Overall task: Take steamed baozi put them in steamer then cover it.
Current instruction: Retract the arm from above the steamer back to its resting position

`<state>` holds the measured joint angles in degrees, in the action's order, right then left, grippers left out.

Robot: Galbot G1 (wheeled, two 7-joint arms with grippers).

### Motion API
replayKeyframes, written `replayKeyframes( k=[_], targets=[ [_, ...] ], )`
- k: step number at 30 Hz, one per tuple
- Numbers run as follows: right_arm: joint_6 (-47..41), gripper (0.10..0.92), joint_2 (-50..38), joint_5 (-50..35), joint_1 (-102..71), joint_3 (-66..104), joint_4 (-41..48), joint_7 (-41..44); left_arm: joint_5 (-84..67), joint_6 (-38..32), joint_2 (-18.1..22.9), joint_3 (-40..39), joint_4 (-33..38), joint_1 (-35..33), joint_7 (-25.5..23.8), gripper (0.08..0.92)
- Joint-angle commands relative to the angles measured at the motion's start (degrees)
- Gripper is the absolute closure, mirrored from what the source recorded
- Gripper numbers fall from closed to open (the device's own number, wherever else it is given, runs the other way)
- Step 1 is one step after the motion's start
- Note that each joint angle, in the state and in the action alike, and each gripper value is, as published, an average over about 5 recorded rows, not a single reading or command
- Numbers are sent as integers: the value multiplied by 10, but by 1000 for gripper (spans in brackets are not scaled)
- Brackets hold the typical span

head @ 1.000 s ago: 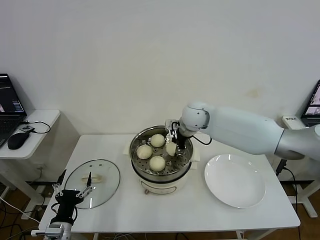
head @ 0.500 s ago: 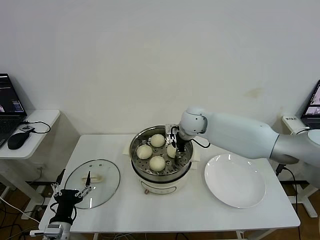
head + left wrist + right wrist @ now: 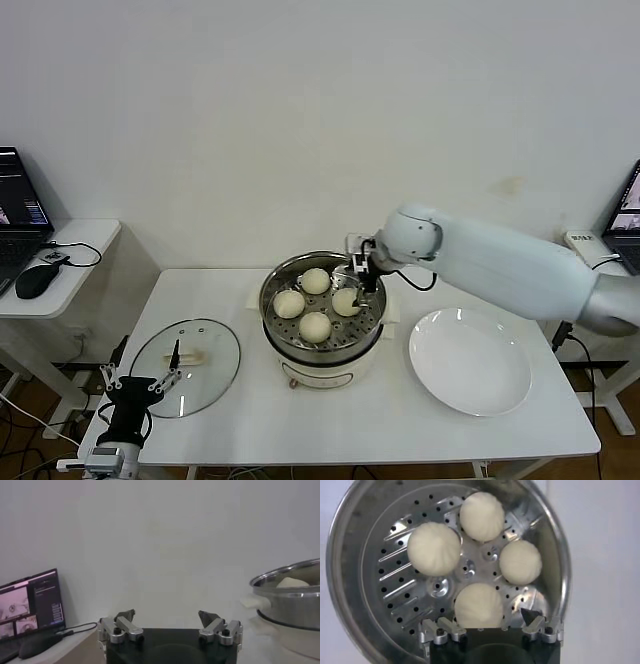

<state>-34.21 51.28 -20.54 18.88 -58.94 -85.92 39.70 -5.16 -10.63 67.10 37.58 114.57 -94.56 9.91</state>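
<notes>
No text, label, brand or number can be read anywhere. The laptop screen shows only small pictures and lines that are too small to read.

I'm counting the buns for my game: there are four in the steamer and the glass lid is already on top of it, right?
Not quite. Four buns do sit in the steamer, but the lid lies on the table beside it, as the head view shows.

Right claw blocks the uncovered steamer
</notes>
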Motion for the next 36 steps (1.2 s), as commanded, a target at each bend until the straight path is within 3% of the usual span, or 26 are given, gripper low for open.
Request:
replayKeyframes(
  k=[1, 7, 15, 24, 31, 36],
  targets=[
    [116, 203, -186, -64, -200, 157, -157, -302, 1, 0, 0, 0, 0, -1, 0, 177],
    [237, 202, -177, 17, -536, 474, -177, -403, 14, -1, 3, -5, -3, -2, 1, 177],
    [388, 202, 16, 113, -858, 848, -189, -373, 45, 15, 8, -17, -13, 0, 25, 177],
    [445, 202, 216, 135, -1001, 1030, -231, -311, 153, 50, 6, -36, -48, 14, 62, 177],
    [462, 203, 304, 107, -1065, 1112, -262, -294, 432, 6, -7, -20, -112, 18, 99, 177],
    [488, 203, 321, 130, -1091, 1130, -246, -306, 619, -17, -44, 12, -136, 6, 33, 177]
  ],
)
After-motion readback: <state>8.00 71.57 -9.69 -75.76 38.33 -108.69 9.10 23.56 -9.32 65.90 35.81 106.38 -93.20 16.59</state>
